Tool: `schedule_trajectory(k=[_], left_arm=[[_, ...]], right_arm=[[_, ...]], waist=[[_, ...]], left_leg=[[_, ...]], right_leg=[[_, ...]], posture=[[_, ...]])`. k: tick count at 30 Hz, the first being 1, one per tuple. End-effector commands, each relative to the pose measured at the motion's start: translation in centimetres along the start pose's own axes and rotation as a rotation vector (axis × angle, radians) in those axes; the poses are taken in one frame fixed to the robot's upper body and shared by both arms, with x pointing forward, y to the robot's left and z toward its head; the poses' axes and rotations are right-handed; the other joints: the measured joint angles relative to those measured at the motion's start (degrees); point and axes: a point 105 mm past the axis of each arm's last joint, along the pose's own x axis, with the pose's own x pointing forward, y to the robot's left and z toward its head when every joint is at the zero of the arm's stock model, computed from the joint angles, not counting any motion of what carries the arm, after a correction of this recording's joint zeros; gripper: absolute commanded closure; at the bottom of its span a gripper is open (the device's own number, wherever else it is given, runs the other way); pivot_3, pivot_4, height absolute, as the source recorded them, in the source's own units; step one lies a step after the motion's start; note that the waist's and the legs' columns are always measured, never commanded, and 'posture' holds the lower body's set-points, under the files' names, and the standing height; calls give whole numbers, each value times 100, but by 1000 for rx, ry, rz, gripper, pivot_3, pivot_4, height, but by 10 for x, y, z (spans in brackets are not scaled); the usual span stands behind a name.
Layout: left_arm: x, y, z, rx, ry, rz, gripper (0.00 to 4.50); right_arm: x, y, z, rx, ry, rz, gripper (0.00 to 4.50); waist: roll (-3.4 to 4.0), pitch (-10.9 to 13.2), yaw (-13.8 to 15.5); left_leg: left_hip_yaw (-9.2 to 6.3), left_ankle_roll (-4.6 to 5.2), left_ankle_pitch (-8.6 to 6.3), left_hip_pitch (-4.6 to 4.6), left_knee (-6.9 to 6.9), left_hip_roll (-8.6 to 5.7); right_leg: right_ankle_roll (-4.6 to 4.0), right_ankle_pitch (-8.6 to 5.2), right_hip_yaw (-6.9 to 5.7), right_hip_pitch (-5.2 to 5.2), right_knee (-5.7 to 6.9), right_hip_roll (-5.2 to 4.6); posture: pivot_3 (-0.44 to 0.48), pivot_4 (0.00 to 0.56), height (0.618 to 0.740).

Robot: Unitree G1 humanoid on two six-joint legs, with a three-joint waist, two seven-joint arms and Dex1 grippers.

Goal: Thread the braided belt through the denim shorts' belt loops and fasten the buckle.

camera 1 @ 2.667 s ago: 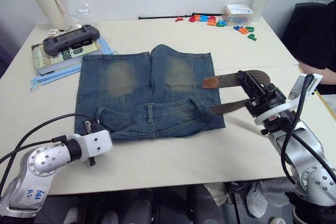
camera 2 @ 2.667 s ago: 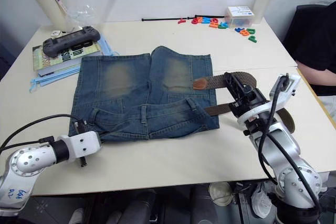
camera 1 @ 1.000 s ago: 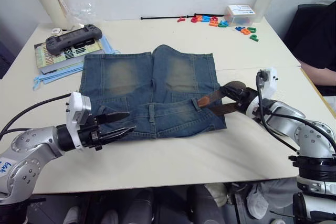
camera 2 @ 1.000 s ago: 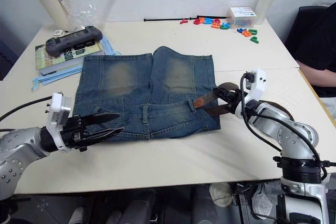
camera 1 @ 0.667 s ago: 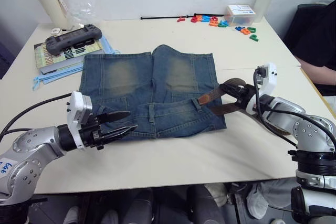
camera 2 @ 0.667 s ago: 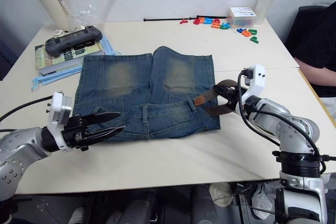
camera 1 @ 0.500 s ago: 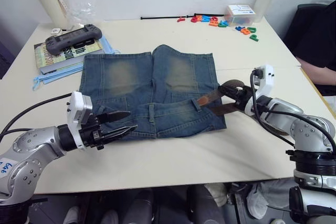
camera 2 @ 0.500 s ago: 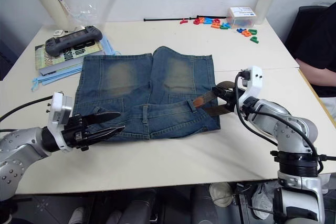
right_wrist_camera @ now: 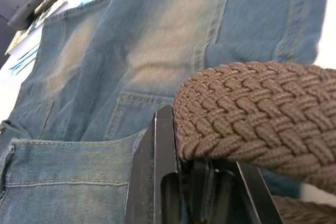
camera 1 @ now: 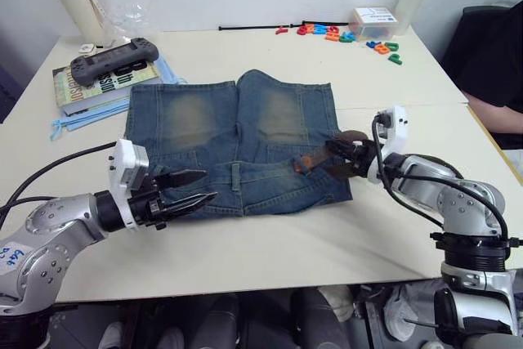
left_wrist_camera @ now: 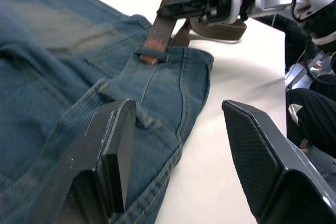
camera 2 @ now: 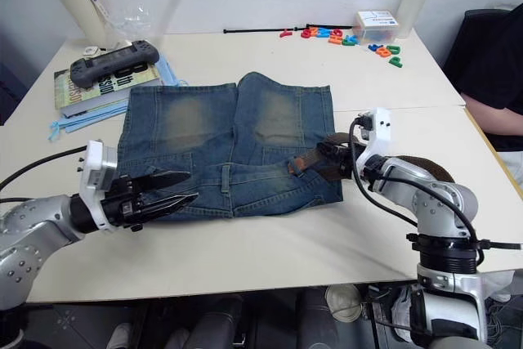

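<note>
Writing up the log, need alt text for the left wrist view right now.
The right gripper feeds the braided belt tip into a belt loop on the denim shorts. The left gripper's fingers, open, rest at the waistband in the foreground.

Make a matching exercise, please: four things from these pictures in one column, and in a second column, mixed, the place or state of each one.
Things:
1. braided belt
2. left gripper
3. game controller
4. denim shorts

Places or states:
a. lies on the books at the table's far left
b. lies flat in the middle of the table
c. open, over the left end of the waistband
d. held by the right gripper, its tip at a belt loop

Pairs: 1-d, 2-c, 3-a, 4-b
</note>
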Motion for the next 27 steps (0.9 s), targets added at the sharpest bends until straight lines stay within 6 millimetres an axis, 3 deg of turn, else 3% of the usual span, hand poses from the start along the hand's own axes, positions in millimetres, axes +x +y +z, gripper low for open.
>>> schedule_trajectory(k=[1,10,17,23,27], left_arm=[[11,-6,3,39,-12,-35,1561],[56,-3,-7,203,-12,-22,1561],[77,37,-13,265,-9,53,1561],[102,39,-20,347,9,-35,1561],[112,39,-21,455,20,-96,1561]], right_arm=[[7,11,-9,12,26,56,4500],[20,21,-28,64,73,93,4500],[18,20,-25,128,31,99,4500],[13,25,-21,209,-4,151,4500],[15,27,-30,275,24,174,4500]], waist=[[0,0,-5],[-1,0,-7],[-1,-1,13],[-1,-1,-3],[-1,-1,-4]], left_leg=[[0,-1,0,0,0,0],[1,-20,10,1,0,-2],[0,-36,20,2,0,-3],[1,-36,20,1,0,-9],[0,-39,22,1,0,-9]], right_leg=[[0,0,0,0,0,1],[1,1,-1,0,1,3],[1,1,-6,-3,8,4],[4,3,-12,-3,5,2],[4,3,-11,-4,7,1]], posture=[[0,150,654],[0,150,654],[0,150,654],[0,150,654],[0,150,654]])
